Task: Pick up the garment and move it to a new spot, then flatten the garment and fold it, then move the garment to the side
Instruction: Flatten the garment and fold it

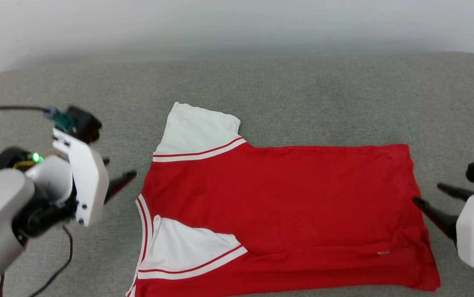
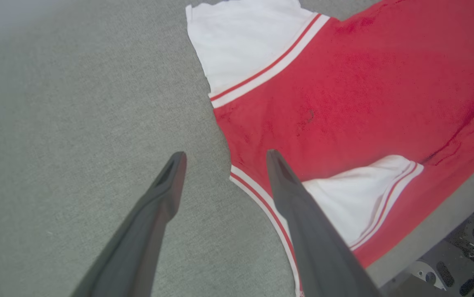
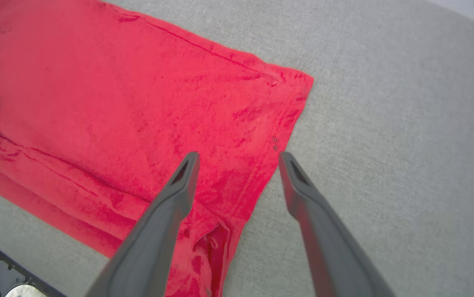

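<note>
one thin red white-sleeved t-shirt (image 1: 278,198), we note, lies lengthwise between left gripper (image 1: 121,167) at collar and right gripper (image 1: 427,193) at hem, both spread empty.

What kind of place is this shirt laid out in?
Most likely a robotics lab or test bench, not a home: a grey fabric-covered table against a bare white wall, one red T-shirt spread on it, and a loose black cable at the left.
</note>
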